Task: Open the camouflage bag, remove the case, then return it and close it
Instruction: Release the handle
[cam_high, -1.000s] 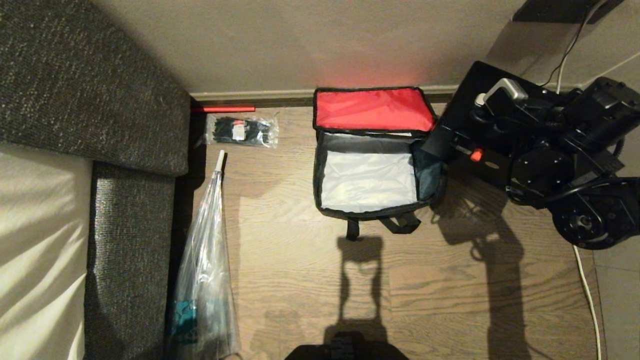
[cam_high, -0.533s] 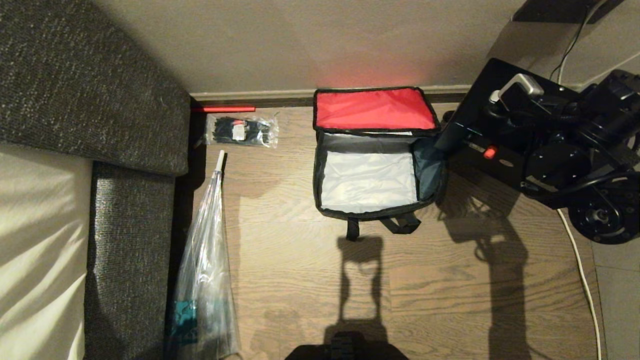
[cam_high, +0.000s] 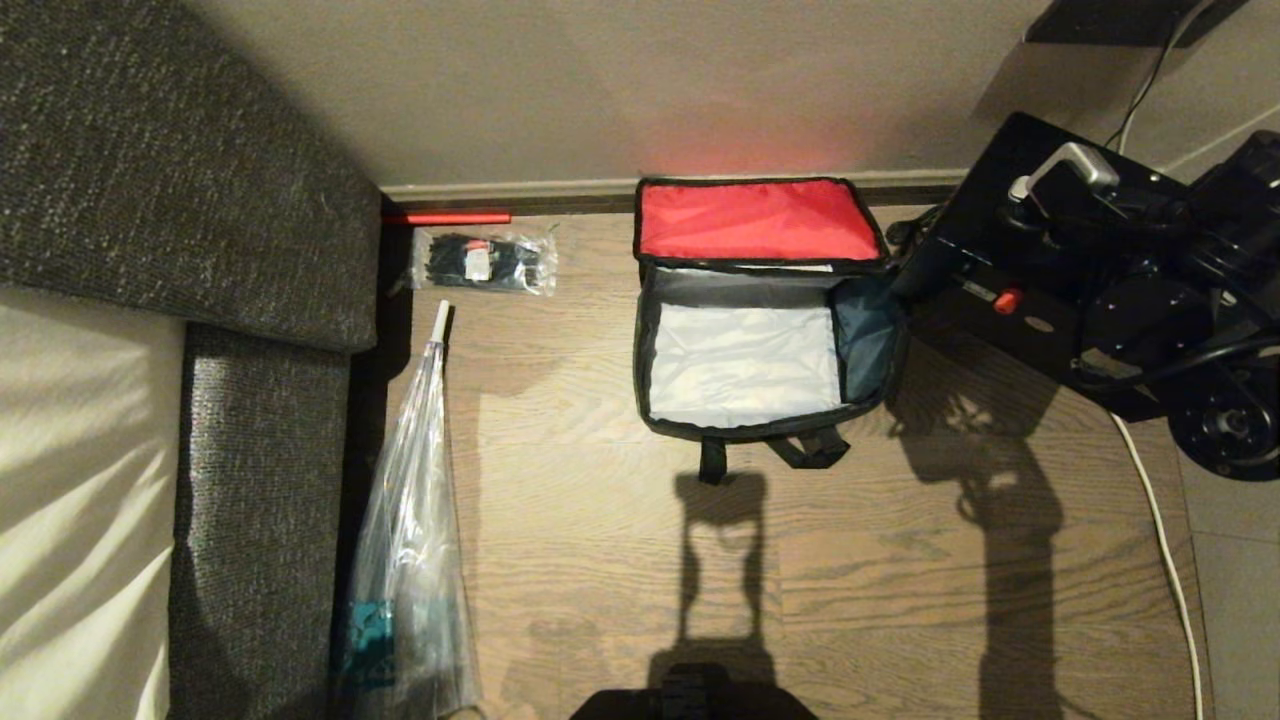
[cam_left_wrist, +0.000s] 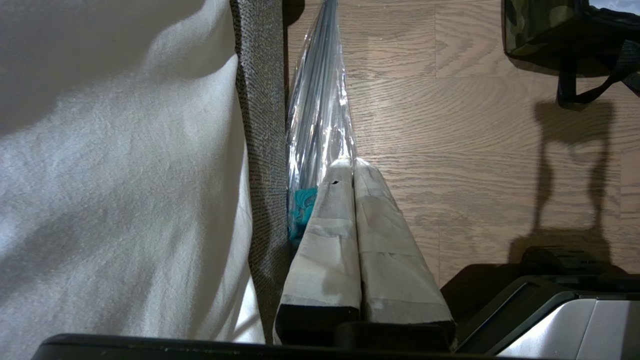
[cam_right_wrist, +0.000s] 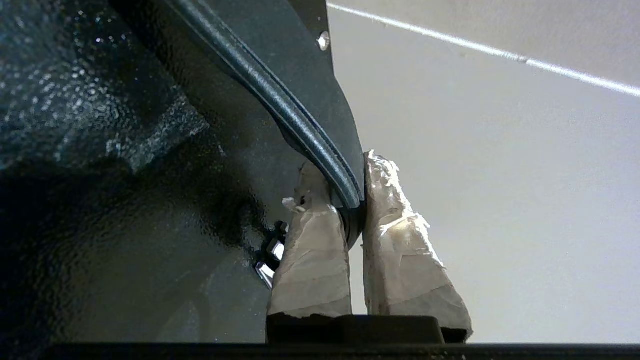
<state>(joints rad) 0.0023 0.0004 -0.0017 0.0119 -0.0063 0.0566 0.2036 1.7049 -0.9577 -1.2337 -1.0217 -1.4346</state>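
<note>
The right tool (cam_right_wrist: 345, 185) is clamped on the black handle (cam_right_wrist: 280, 95) of the case (cam_high: 1000, 270), its taped fingers (cam_right_wrist: 400, 235) pinched nearly together, holding the case just right of the camouflage bag (cam_high: 760, 310). The bag sits open on the floor (cam_high: 600, 540) against the far wall, red lid lining up. The left tool (cam_left_wrist: 350, 167) hangs with its fingers pressed together beside the sofa (cam_left_wrist: 260, 125).

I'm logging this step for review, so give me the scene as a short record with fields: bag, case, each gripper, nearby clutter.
bag: camouflage bag on the floor, lid open, red lining up, inside empty
case: case outside the bag, to its right, lifted by its handle
right gripper: right gripper shut on the case's handle
left gripper: left gripper shut, holding nothing, beside the sofa
clutter: bagged umbrella, packet of cable ties
</note>
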